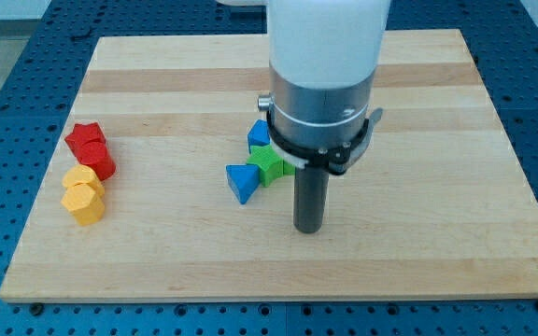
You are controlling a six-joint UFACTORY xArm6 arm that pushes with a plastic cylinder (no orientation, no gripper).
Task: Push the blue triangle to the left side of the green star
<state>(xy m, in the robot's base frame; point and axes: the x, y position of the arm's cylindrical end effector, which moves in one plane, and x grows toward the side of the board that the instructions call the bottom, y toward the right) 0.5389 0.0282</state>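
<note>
The blue triangle lies on the wooden worktop, touching the view's left side of the green star. My tip rests just right of and below both; no claw exists here. Another blue block sits behind the star, partly hidden.

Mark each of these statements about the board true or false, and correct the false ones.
1. The blue triangle lies at the view's left of the green star. True.
2. My tip touches the blue triangle. False: it stands apart, toward the view's lower right of it.
3. The red blocks sit above the yellow blocks in the view. True.
4. The red and yellow blocks are at the view's right edge. False: they are near the left edge.
5. Another blue block shows just above the green star. True.
</note>
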